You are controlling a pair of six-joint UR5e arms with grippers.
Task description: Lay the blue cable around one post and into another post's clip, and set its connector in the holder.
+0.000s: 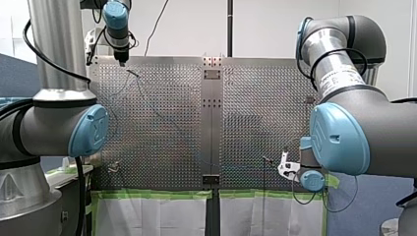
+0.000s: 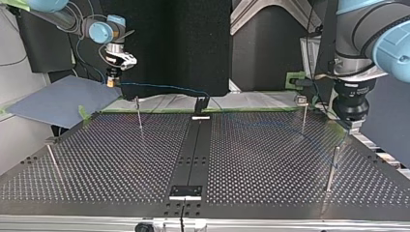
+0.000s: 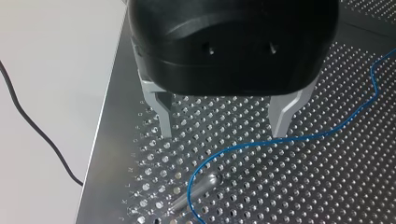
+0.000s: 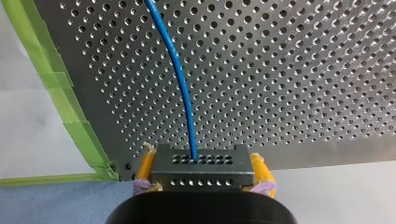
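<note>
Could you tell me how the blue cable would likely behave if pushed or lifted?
Probably floppy: the blue cable lies in loose curves over the table. Likely light: it is thin beside the connector it leaves. A push would probably bend it.

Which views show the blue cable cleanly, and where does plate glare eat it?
Right wrist view: blue cable stands out against the perforated table. Left wrist view: also plain, with a bright glint on the post. Front view: shiny table nearly swallows it. Top view: clear on the dark backdrop, faint over the table.
</note>
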